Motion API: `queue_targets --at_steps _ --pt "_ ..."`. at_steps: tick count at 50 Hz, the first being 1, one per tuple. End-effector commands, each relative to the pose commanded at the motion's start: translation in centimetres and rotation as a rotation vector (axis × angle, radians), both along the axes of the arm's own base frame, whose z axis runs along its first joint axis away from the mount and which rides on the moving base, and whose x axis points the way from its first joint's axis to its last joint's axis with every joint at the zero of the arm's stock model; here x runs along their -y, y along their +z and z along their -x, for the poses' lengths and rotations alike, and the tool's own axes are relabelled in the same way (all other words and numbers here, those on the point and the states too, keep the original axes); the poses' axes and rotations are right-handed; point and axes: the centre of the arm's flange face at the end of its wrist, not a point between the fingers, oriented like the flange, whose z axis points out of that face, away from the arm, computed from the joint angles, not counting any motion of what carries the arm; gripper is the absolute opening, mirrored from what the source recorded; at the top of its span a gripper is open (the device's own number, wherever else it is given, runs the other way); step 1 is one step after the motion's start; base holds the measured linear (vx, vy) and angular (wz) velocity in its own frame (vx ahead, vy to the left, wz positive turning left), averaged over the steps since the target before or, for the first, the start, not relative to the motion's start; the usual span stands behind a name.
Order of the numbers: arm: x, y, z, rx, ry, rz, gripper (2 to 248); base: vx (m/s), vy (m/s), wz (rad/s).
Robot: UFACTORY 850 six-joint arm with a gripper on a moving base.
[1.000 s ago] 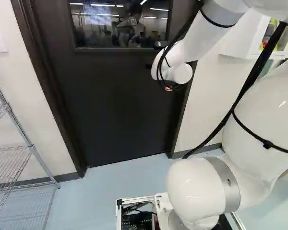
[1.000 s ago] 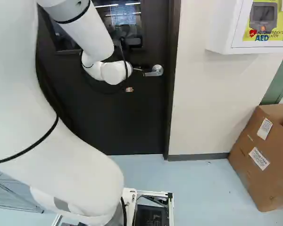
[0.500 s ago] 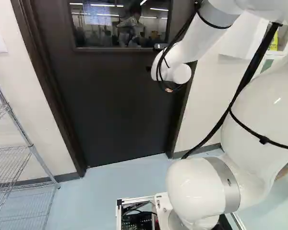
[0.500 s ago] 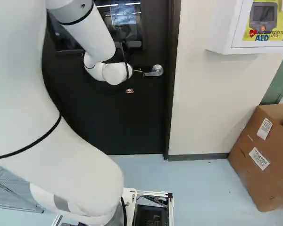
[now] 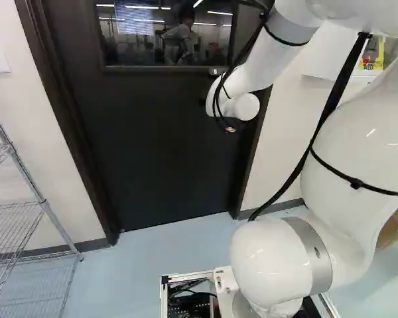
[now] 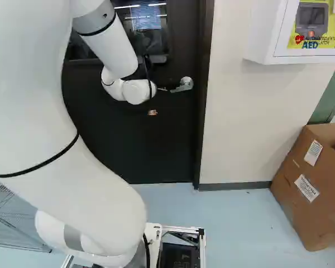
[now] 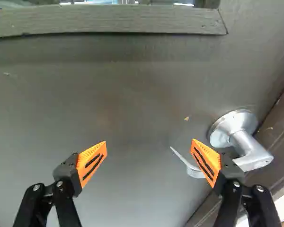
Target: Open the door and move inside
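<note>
Low on my wrist's far side, only a small orange part of the gripper [image 6: 152, 112] shows in the right base view. The wrist view shows the gripper [image 7: 149, 163] with its fingers wide apart. One finger lies across the silver lever handle [image 7: 255, 158], hiding its middle; the lever's thin free end reaches between the fingers. Contact cannot be told. In the right base view the handle [image 6: 184, 84] slopes down towards my wrist. The dark door [image 5: 166, 146] with its window stands closed in its frame.
A wire shelf [image 5: 43, 205] stands left of the door. Right of it, a white defibrillator cabinet [image 6: 262, 42] hangs on the wall above a cardboard box [image 6: 310, 187]. The dark door frame [image 6: 205, 111] borders the handle side.
My wrist and gripper have shifted slightly down and, in the left base view, a little left; the upper arm has swung too. The lever slopes down more than before. The base has not moved.
</note>
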Motion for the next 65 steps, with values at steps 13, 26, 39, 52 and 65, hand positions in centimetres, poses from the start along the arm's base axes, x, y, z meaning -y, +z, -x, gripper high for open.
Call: queue_targets --at_steps 13,26,39,52,65 --pt "0.0 -1.4 -0.2 -0.03 0.0 -0.001 247 0.0 0.0 0.0" --pt "0.0 -2.8 -0.3 -0.059 0.0 -0.001 247 0.0 0.0 0.0" --pt "0.0 -4.2 -0.5 -0.089 0.0 -0.002 247 0.0 0.0 0.0" --pt "0.0 -5.6 -0.7 -0.118 0.0 -0.002 247 0.0 0.0 0.0" --pt "0.0 -7.0 -1.0 -0.147 0.0 -0.003 247 0.0 0.0 0.0"
